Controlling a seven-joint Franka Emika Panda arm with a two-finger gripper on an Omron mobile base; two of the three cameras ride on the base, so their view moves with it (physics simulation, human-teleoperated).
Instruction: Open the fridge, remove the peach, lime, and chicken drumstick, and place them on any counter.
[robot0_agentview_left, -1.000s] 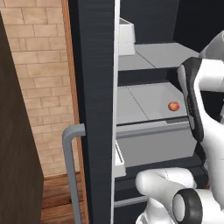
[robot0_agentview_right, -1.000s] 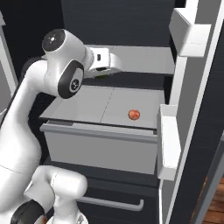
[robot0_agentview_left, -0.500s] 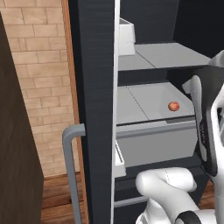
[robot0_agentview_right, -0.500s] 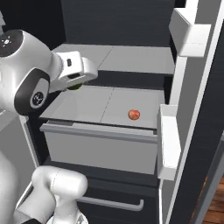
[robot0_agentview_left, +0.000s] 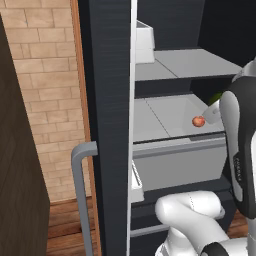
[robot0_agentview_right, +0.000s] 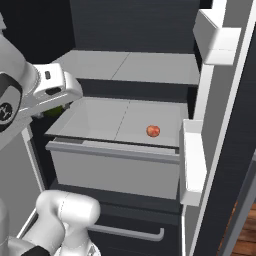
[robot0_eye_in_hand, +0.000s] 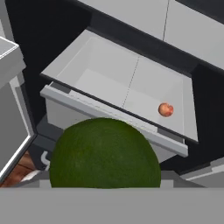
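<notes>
The fridge (robot0_agentview_right: 220, 150) stands open, so that first step is done, and the lime (robot0_eye_in_hand: 104, 153) is already off its shelf — in the hand view it bulges dark green right at the gripper (robot0_eye_in_hand: 105, 186), pressed so close that the finger tips are hidden behind it. The jaws stand wide, and I judge them clamped on the lime rather than empty, since the fruit sits squarely between where the tips rise. In the right base view a sliver of green shows under the hand (robot0_agentview_right: 55, 111) at the left of the open compartment. The peach (robot0_agentview_right: 153, 131) lies alone on the pale shelf above the bin (robot0_agentview_right: 112, 150), toward its right side, untouched and well apart from the hand; the left base view has it near the shelf's right edge (robot0_agentview_left: 198, 121). The drumstick cannot be made out anywhere, and no counter appears, so nothing can be judged as delivered: one fruit in hand, the peach and the drumstick left to fetch, all three set-downs apparently still to come. Compared with a second ago, the arm has swung back and leftward out of the fridge — the wrist that reached over the shelf then now hangs at the left edge of the right base view, while the peach has kept its place.
</notes>
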